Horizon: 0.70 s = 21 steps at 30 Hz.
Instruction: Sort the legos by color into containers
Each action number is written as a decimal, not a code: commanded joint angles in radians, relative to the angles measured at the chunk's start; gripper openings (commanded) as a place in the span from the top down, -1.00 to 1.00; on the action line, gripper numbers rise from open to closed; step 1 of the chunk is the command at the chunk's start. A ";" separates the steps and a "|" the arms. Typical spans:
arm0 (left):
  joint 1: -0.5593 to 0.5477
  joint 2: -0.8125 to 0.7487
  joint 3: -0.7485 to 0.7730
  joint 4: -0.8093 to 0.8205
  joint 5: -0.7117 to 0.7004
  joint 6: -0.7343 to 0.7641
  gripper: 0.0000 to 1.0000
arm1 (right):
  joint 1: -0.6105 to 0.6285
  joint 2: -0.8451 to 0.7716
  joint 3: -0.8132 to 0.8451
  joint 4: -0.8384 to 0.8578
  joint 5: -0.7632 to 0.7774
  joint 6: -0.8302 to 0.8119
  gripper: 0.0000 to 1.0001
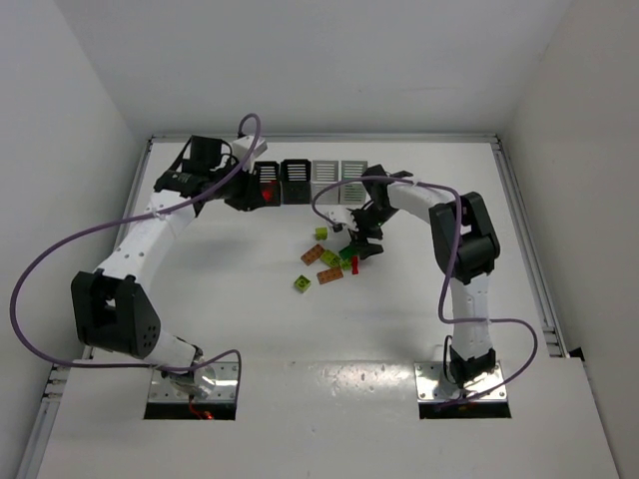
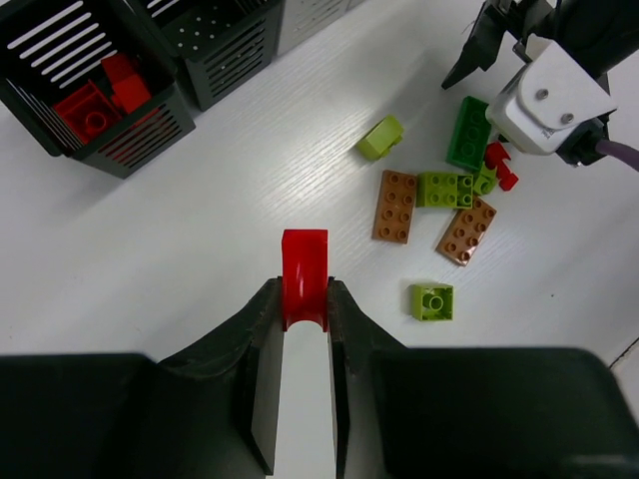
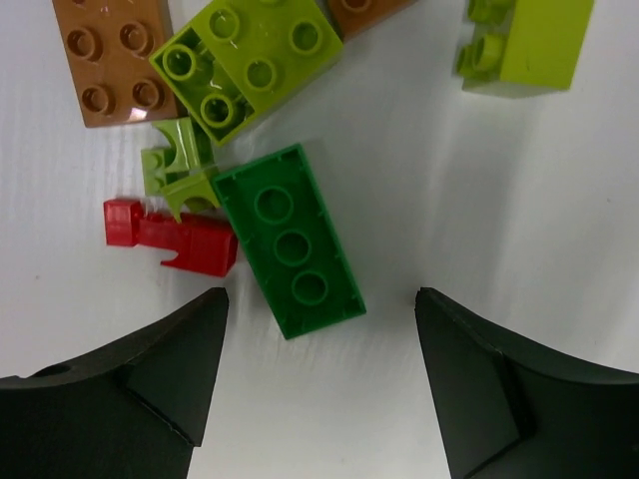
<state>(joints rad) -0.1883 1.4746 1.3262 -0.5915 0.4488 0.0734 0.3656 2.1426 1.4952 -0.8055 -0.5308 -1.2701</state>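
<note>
My left gripper [image 2: 305,291] is shut on a red arch-shaped lego [image 2: 305,264] and hangs over the table just in front of the leftmost black container [image 2: 95,95], which holds red legos [image 2: 90,110]. My right gripper [image 3: 319,299] is open, with its jaws on either side of the near end of a dark green lego [image 3: 290,239] that lies flat on the table. Around it lie a small red piece [image 3: 175,239], yellow-green legos [image 3: 250,65] and an orange-tan plate [image 3: 110,60]. From above, the loose pile [image 1: 329,261] sits under the right gripper [image 1: 361,232].
Four containers stand in a row at the back: two black [image 1: 268,183] [image 1: 297,178] and two white [image 1: 326,174] [image 1: 354,174]. Two yellow-green legos lie apart from the pile. Purple cables loop beside both arms.
</note>
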 commanded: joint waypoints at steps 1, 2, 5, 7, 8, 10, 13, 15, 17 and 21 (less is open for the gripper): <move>0.020 -0.048 -0.009 0.016 0.024 -0.006 1.00 | 0.025 0.014 0.046 0.020 -0.032 -0.034 -0.53; 0.029 -0.048 -0.009 0.016 0.024 -0.006 1.00 | 0.026 0.014 0.046 0.020 -0.032 -0.034 -0.53; 0.029 -0.048 -0.018 0.016 0.024 -0.006 1.00 | 0.047 0.034 0.056 0.009 -0.032 -0.034 -0.53; 0.029 -0.037 -0.018 0.016 0.024 -0.006 1.00 | 0.058 0.043 0.056 0.009 -0.023 -0.034 -0.44; 0.038 -0.037 -0.009 0.016 0.024 -0.006 1.00 | 0.058 0.043 0.056 0.009 -0.009 -0.034 -0.37; 0.038 -0.025 0.001 0.016 0.024 -0.006 1.00 | 0.058 0.043 0.047 0.009 0.003 -0.034 -0.03; 0.038 -0.004 0.001 0.025 0.024 -0.006 1.00 | 0.067 0.033 0.007 0.019 0.041 -0.034 0.31; 0.038 -0.004 0.001 0.025 0.024 -0.006 1.00 | 0.067 -0.001 -0.009 0.019 0.057 -0.011 0.42; 0.038 0.007 0.001 0.045 0.024 -0.006 1.00 | 0.067 -0.016 -0.036 0.019 0.057 0.012 0.57; 0.038 0.007 0.001 0.067 0.002 -0.006 1.00 | 0.045 -0.088 -0.091 -0.004 0.057 0.081 0.67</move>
<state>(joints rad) -0.1627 1.4826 1.3083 -0.5762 0.4477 0.0731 0.4206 2.1162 1.4502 -0.7830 -0.4919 -1.2411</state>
